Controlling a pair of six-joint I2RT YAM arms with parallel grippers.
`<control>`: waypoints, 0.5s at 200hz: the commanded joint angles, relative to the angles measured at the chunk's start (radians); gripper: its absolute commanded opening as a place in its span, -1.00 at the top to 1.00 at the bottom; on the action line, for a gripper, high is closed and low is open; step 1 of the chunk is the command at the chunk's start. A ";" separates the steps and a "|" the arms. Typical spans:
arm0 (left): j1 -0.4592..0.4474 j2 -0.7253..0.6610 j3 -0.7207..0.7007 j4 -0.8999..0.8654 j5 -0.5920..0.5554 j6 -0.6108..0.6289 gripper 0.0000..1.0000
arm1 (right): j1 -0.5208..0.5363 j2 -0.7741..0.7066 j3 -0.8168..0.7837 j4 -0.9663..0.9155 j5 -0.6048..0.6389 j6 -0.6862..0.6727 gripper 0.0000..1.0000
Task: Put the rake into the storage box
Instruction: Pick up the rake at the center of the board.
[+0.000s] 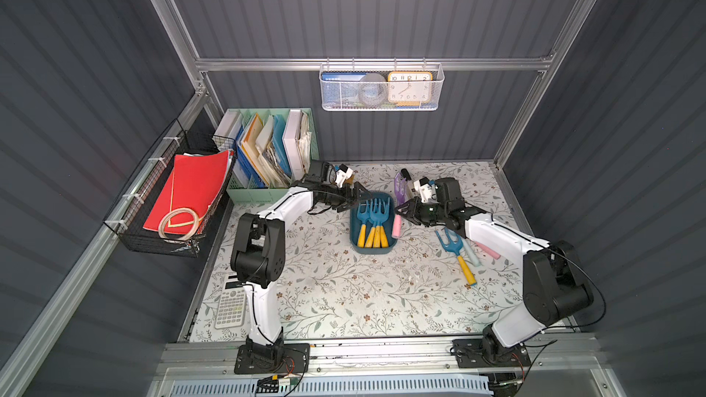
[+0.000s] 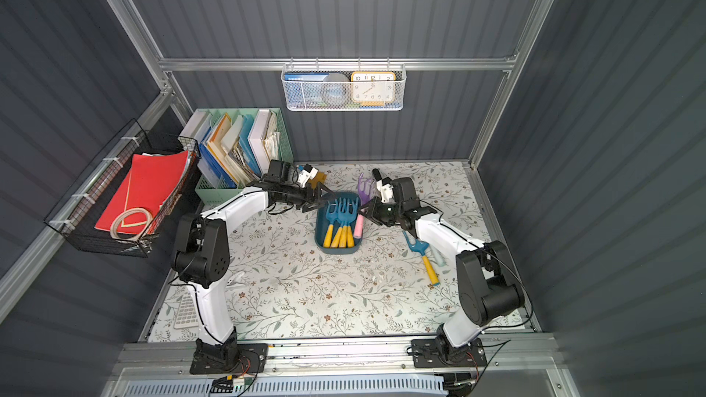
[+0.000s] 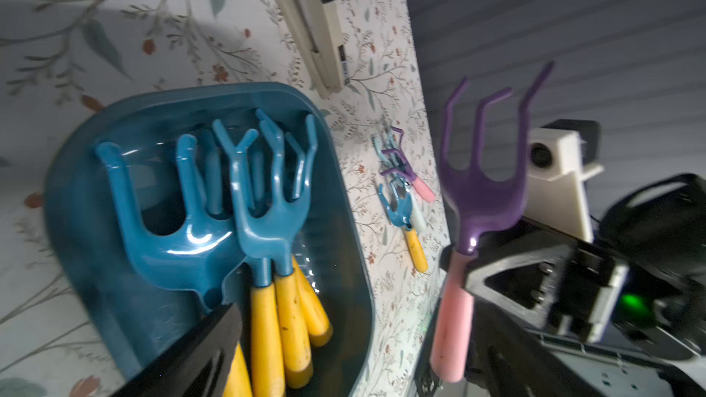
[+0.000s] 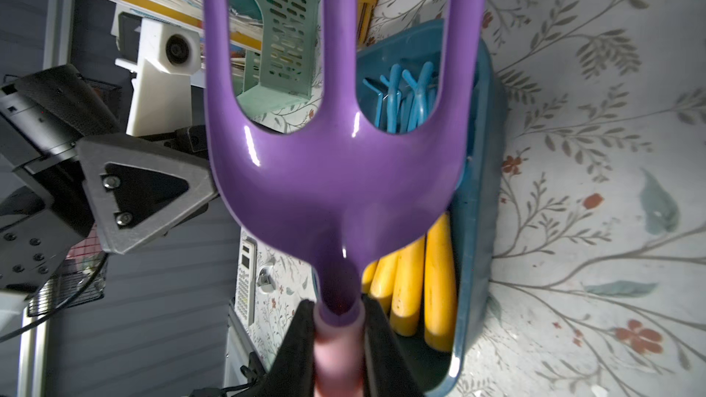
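Near the front lies a calculator (image 1: 231, 307), then a loose blue rake (image 1: 457, 250) on the table, and further the right gripper (image 1: 402, 212) pinches the purple rake (image 1: 399, 189) by its pink handle beside the storage box (image 1: 372, 249), where the wide-spread left gripper (image 1: 353, 200) hovers over the box's far end.

My top views are evenly lit and sharp, walls bowing toward the edges. Wrist views are dimmer; I see white glare on the purple rake (image 4: 332, 185), soft blur lower right beside the storage box (image 3: 344, 223).
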 commanded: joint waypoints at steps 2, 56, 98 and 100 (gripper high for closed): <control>0.006 -0.034 0.012 -0.021 0.227 0.059 -1.00 | -0.014 0.020 -0.021 0.196 -0.081 0.097 0.83; 0.006 -0.028 0.015 -0.166 0.367 0.196 -1.00 | -0.022 0.174 -0.024 0.748 -0.160 0.491 0.80; -0.011 -0.020 0.033 -0.186 0.347 0.211 -0.96 | 0.037 0.323 0.080 0.995 -0.217 0.666 0.79; -0.012 -0.018 0.035 -0.188 0.349 0.212 -0.95 | 0.039 0.324 0.086 0.993 -0.220 0.665 0.79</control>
